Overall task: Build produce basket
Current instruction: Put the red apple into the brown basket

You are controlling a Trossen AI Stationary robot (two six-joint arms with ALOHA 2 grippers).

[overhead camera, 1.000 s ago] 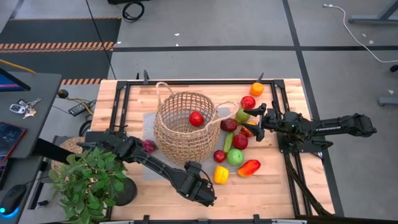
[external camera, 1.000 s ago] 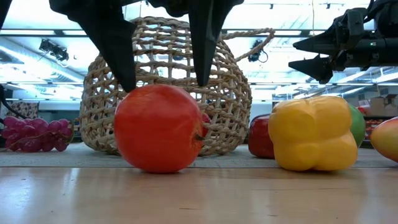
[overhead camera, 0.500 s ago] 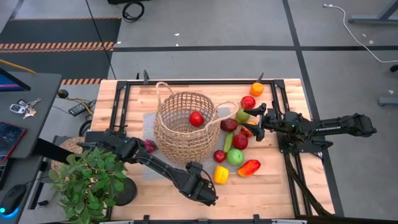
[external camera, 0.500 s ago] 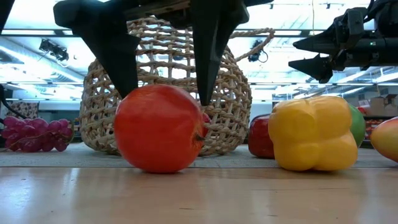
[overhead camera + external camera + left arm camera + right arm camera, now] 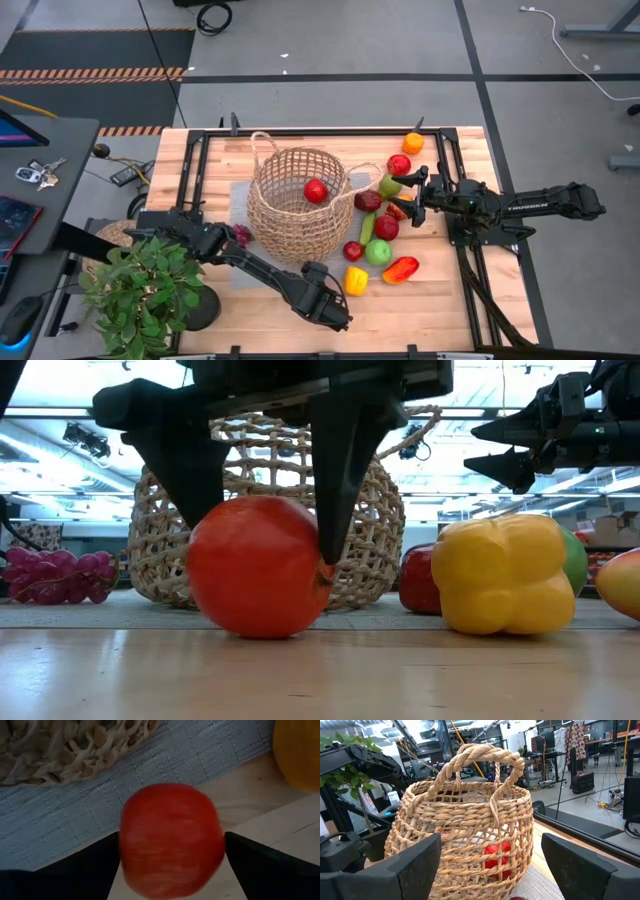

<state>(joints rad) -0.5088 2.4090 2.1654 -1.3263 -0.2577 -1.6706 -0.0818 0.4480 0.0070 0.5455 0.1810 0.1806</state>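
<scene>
My left claw (image 5: 265,520) straddles a red apple (image 5: 258,566) on the near table edge, fingers spread to either side, 1 touching its flank, not clenched. The basket (image 5: 297,203) stands mid-table on a grey mat (image 5: 165,760), 1 apple (image 5: 316,190) inside. My right claw (image 5: 409,196) hovers released above the remaining produce (image 5: 378,228) beside it.

A smooth, faintly glossy red apple (image 5: 258,567) is flanked by matt black fingers (image 5: 340,470). Coarse tan wicker is seen in the basket (image 5: 265,510) behind the jaws, on a grey woven mat (image 5: 150,775) over pale, satin-finished wood (image 5: 320,675). The yellow pepper (image 5: 503,573) beside them looks glossy plastic.
</scene>
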